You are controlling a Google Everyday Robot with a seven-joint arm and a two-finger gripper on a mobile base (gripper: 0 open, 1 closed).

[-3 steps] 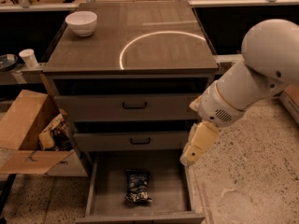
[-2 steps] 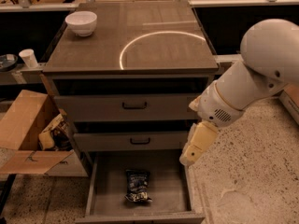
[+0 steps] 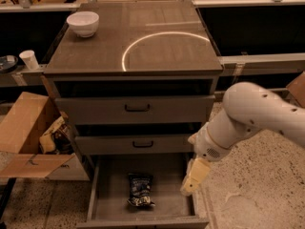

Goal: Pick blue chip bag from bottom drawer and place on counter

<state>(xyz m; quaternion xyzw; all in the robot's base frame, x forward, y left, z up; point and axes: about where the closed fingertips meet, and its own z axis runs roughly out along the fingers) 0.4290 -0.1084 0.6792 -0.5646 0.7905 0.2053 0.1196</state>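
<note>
The blue chip bag (image 3: 140, 191) lies flat inside the open bottom drawer (image 3: 109, 185), near its front middle. My gripper (image 3: 193, 179) hangs at the end of the white arm (image 3: 248, 116), pointing down and left, over the drawer's right side wall. It is to the right of the bag and apart from it, holding nothing that shows. The counter (image 3: 95, 46) is the cabinet top above, marked with a thin white circle (image 3: 164, 49).
A white bowl (image 3: 83, 23) stands on the counter's back left corner. Two upper drawers with black handles (image 3: 137, 108) are slightly pulled out. An open cardboard box (image 3: 28, 137) with clutter stands left of the cabinet. A paper cup (image 3: 29, 59) sits on a left ledge.
The arm has dropped lower, and the gripper has moved down from beside the middle drawer to the level of the open bottom drawer. The bag has not moved.
</note>
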